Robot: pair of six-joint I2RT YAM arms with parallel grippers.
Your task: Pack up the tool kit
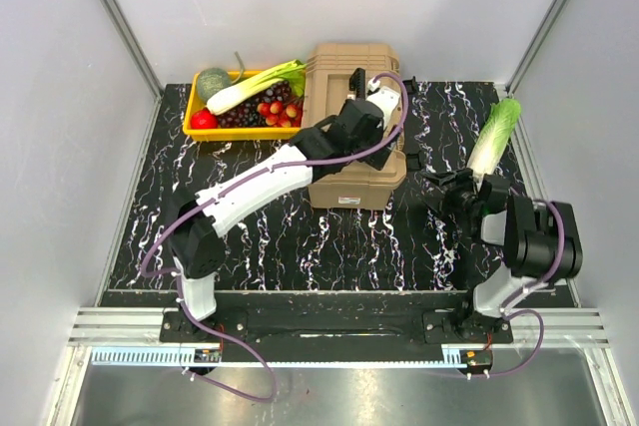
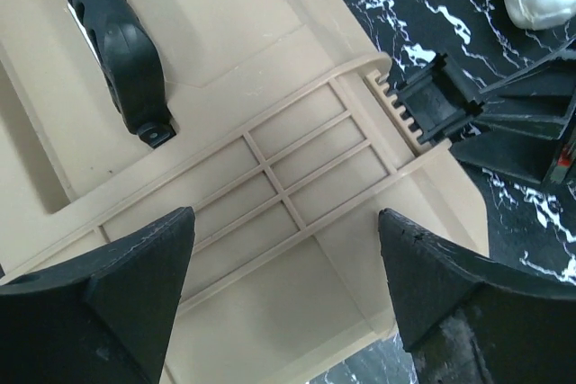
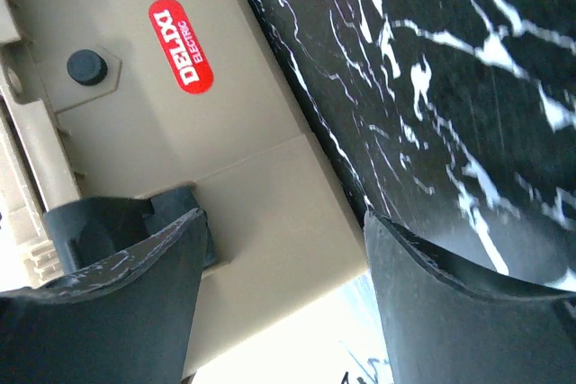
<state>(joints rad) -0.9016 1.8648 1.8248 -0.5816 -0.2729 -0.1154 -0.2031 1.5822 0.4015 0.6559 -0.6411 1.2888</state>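
Left pincer point(image 2: 286, 215), right pincer point(image 3: 283, 218) (both agape)

One toolbox point(image 1: 359, 179), one crate point(image 1: 240, 133), one cabbage point(image 1: 494, 137) — two arms, left arm point(image 1: 255, 187), right arm point(image 1: 534, 236)

Tan toolbox point(image 1: 339, 62) (red label point(image 3: 181, 46)), black white-veined table point(image 1: 300, 236).

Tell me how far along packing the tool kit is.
Nearly done, it seems. The toolbox lid is down and no loose tools are in view. Both grippers are open: the left gripper hovers over the lid, the right gripper beside the box's wall. The black side latch sticks outward, so fastening it looks left.
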